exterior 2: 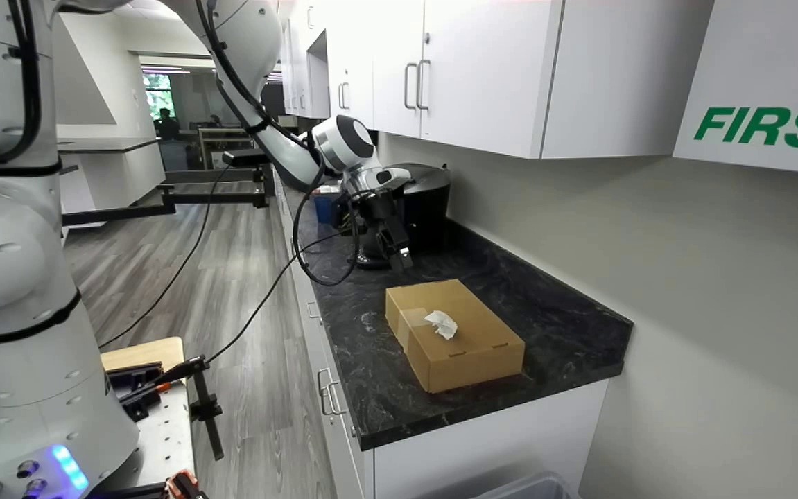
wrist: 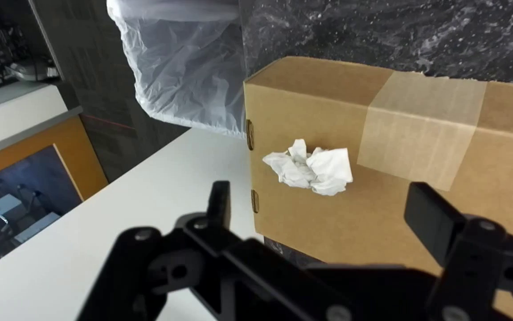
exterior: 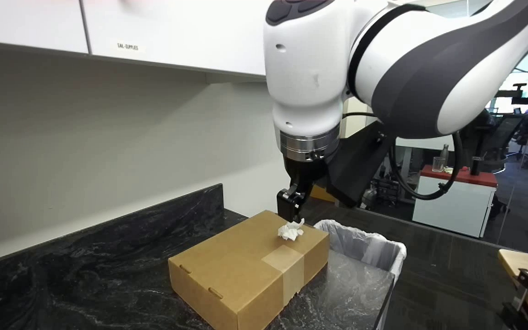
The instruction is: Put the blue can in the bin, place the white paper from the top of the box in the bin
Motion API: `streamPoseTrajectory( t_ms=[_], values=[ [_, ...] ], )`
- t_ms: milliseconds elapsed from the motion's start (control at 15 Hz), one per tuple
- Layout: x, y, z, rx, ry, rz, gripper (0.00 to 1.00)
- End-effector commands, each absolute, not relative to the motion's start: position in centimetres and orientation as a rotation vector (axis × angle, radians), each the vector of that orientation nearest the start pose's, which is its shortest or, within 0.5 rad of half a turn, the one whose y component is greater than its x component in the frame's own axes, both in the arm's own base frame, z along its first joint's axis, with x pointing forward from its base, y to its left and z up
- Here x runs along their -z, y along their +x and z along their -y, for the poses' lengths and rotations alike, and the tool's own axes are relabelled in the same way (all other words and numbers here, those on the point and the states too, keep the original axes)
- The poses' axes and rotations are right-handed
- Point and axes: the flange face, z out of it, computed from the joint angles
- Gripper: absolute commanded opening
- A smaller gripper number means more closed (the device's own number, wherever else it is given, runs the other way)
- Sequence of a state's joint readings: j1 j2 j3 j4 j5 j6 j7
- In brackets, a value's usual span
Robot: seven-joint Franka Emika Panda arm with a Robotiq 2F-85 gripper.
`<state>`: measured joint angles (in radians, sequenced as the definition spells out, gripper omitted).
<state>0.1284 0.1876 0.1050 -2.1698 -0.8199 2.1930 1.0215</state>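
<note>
The white paper (wrist: 312, 169) is a crumpled wad on top of the brown cardboard box (wrist: 350, 223). Both exterior views also show the paper (exterior: 291, 230) (exterior 2: 442, 324) and the box (exterior: 231, 261) (exterior 2: 482, 326). The bin (wrist: 185, 71), with its crinkled clear bag, stands beyond the counter's end beside the box; an exterior view shows it too (exterior: 364, 243). My gripper (wrist: 321, 203) is open and empty above the box, near the paper and apart from it. Its fingers also show in the exterior views (exterior: 290, 207) (exterior 2: 402, 258). The blue can is out of view.
White wall cabinets (exterior 2: 468, 76) hang over the black counter (exterior: 85, 275), with a wall behind the box. A black appliance (exterior 2: 430, 201) and a blue container (exterior 2: 324, 209) stand further along the counter. A cable (exterior: 429, 197) loops beside the arm.
</note>
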Motion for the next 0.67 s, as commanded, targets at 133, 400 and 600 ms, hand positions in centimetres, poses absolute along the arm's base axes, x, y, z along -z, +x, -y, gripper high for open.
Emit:
streamPoseTrajectory(
  t_ms=[133,400,600],
  values=[
    [-31.0,51.3,-6.3,-0.499,2.538,0.19,1.0],
    [-31.3,49.9,-3.7,-0.552,2.641,0.224,1.0],
    [-26.9,52.3,-7.2,-0.595,2.722,0.211,1.0]
  ],
)
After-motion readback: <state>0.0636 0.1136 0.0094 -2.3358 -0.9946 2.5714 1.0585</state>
